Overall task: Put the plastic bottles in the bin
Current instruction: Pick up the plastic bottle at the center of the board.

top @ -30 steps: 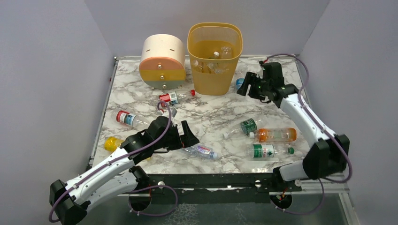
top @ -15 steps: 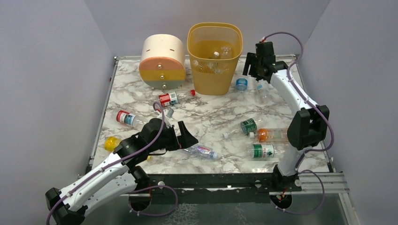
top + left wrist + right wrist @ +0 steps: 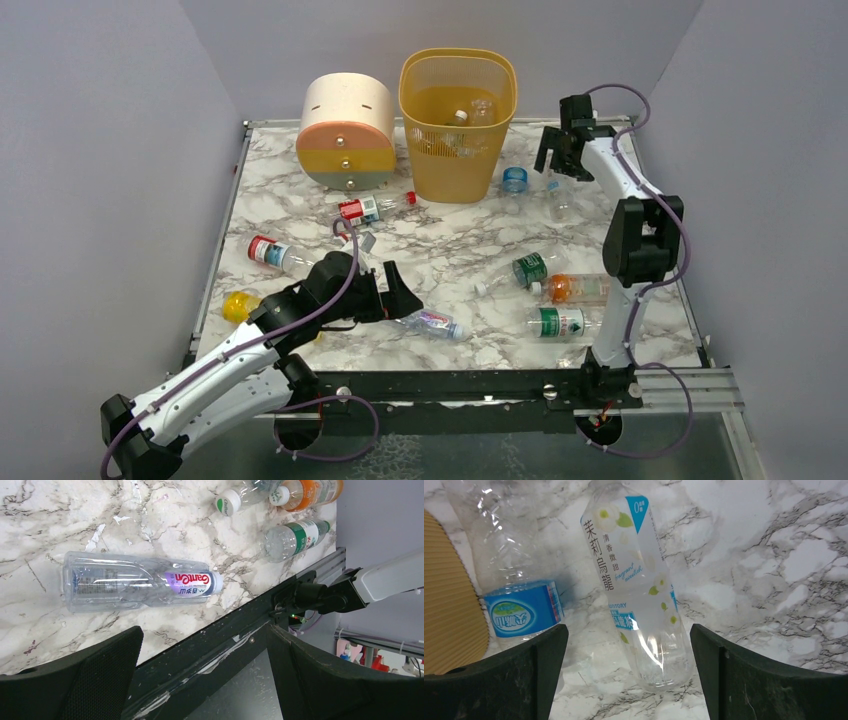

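The bin (image 3: 456, 160) stands at the back of the table (image 3: 455, 250), and a few clear bottles (image 3: 468, 115) lie inside it. Just beside it the right gripper (image 3: 628, 630) hangs with its jaws spread wide, gripping nothing. Below and between those jaws a white-label bottle (image 3: 639, 590) lies on the marble, and the wrist view shows it touching neither finger. Out past the jaw on the bin's side lies a blue-label bottle (image 3: 519, 612), and the ribbed wall of the bin shows just beyond it.

The left gripper (image 3: 204, 630) hangs well above the near part of the table, its jaws also wide apart and empty. Just ahead of its fingertips a purple-label bottle (image 3: 140, 582) lies on its side, crosswise to the jaws and clear of both. Farther ahead, off past one jaw, an orange bottle (image 3: 310, 490), a green-label bottle (image 3: 295, 537) and a white-capped bottle (image 3: 235, 500) lie close together.

Behind this gripper, a red-label bottle (image 3: 362, 208) lies near a round drawer unit (image 3: 346, 130), which stands next to the bin. A yellow bottle (image 3: 238, 305) lies beside the left arm.
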You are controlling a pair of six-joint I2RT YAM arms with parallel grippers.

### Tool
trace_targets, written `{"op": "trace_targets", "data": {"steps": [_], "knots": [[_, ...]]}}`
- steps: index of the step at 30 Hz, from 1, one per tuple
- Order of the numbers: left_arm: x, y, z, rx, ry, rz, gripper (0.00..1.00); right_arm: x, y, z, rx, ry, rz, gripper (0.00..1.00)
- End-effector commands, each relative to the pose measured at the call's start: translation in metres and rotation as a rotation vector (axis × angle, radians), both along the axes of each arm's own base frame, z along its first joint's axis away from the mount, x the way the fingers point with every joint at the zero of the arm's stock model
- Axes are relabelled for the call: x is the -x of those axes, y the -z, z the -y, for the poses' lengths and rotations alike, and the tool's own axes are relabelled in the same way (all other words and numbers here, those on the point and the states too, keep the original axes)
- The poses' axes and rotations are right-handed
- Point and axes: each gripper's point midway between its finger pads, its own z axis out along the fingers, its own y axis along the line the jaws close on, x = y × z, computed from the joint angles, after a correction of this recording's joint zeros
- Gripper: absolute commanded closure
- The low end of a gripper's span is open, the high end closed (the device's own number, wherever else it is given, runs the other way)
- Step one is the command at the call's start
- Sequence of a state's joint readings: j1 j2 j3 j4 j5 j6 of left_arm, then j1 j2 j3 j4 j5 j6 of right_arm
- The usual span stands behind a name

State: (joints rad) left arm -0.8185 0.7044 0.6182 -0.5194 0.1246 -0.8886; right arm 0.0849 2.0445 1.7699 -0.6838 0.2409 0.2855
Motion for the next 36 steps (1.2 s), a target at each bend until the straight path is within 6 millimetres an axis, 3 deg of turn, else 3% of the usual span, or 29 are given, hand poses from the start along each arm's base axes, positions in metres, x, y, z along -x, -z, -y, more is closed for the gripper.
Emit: {"op": "trace_targets", "data": {"steps": [1, 19, 22, 25, 28, 32, 36], "knots": [[0.003, -0.012, 0.003, 0.021, 0.039, 0.025, 0.01, -0.004, 0.007, -0.006, -0.029, -0.016, -0.023, 0.04], [0.006, -0.015, 0.000, 0.033, 0.029, 0.027, 0.01, 0.006, 0.070, -0.002, -0.048, -0.004, -0.155, 0.08], [0.006, -0.016, -0.001, 0.033, 0.029, 0.028, 0.01, 0.007, 0.072, -0.002, -0.065, -0.006, -0.162, 0.19], [0.007, -0.017, -0.002, 0.036, 0.025, 0.029, 0.01, 0.007, 0.063, -0.003, -0.072, -0.009, -0.143, 0.39], [0.007, -0.015, -0.002, 0.035, 0.022, 0.024, 0.01, 0.004, 0.049, -0.004, -0.075, -0.017, -0.108, 0.50], [0.007, -0.014, -0.002, 0.033, 0.020, 0.021, 0.01, 0.004, 0.021, -0.008, -0.094, -0.027, -0.069, 0.55], [0.006, -0.014, -0.001, 0.031, 0.021, 0.021, 0.01, 0.001, -0.027, -0.016, -0.139, -0.052, 0.040, 0.55]]}}
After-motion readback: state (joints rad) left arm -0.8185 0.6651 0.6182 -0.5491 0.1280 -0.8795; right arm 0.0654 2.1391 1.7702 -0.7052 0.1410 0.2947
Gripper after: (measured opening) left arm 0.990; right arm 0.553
